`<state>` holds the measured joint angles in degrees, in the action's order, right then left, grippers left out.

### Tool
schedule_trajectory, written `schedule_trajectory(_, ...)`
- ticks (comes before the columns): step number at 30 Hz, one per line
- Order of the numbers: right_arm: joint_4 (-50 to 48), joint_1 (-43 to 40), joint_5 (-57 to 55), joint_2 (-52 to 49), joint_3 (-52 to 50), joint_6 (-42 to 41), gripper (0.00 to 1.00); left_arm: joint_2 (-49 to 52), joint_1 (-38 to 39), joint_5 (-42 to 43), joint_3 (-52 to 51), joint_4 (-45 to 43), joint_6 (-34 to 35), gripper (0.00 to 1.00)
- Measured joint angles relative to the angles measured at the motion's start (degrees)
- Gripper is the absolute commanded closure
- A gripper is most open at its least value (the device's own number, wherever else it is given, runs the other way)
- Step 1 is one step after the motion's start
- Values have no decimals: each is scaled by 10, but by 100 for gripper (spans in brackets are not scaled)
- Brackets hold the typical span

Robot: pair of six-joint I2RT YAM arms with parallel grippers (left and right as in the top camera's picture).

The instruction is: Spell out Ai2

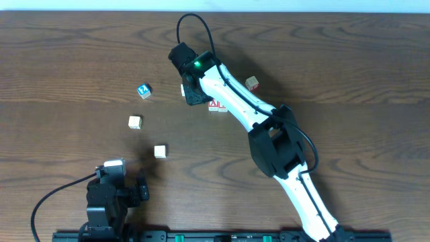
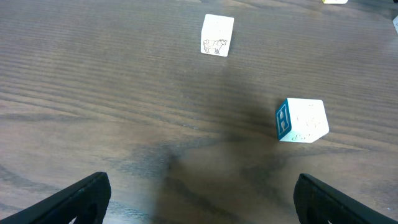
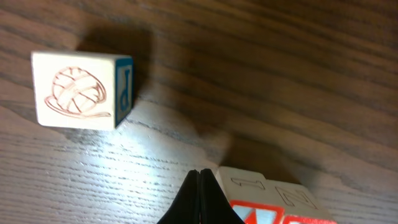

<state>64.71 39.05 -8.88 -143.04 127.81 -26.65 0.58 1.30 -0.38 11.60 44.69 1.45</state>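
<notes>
1. The right gripper [image 1: 199, 99] is out over the middle of the table [image 1: 349, 60]. Its jaws are pressed flat together with nothing between them.
2. Its tips sit right at the corner of the A cube [image 1: 213, 104]. The wrist view doesn't show whether they're actually touching it or just a hair off.
3. The A cube and the I cube [image 1: 221, 105] are side by side and touching, red letters facing up. The right arm [image 1: 242, 101] hides part of them from overhead.
4. The 2 cube [image 1: 144, 91] is on its own, well off to the left of those two, blue face up and not in line with them.
5. On the other side of the right gripper from the A cube is the yarn cube [image 3: 78, 90]. It has a pale top with a ball-of-yarn drawing and a blue letter on its side, which I can't read for sure.
6. The left gripper [image 2: 202, 196] is back near the robot's edge of the table. Its jaws are spread wide apart with only bare wood between them.
7. Ahead of it, the blue-sided cube [image 2: 301, 120] is the nearer one, off to the right. The cow cube [image 2: 217, 35] is farther out. Both have pale tops.
8. There's also a red-sided cube [image 1: 252, 83] on the far side of the right arm, apart from everything else.
</notes>
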Motion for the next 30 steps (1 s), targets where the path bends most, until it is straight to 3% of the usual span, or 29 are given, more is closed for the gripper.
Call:
schedule_trajectory(5,9,-1,0,-2,25,1,98,0,0,0,0,0,0,5)
schedule_trajectory(15,111,-10,-20,14,218,37,98,0,0,0,0,0,0,5)
schedule_trajectory(30,270,-75,-68,248,269,93,98,0,0,0,0,0,0,5)
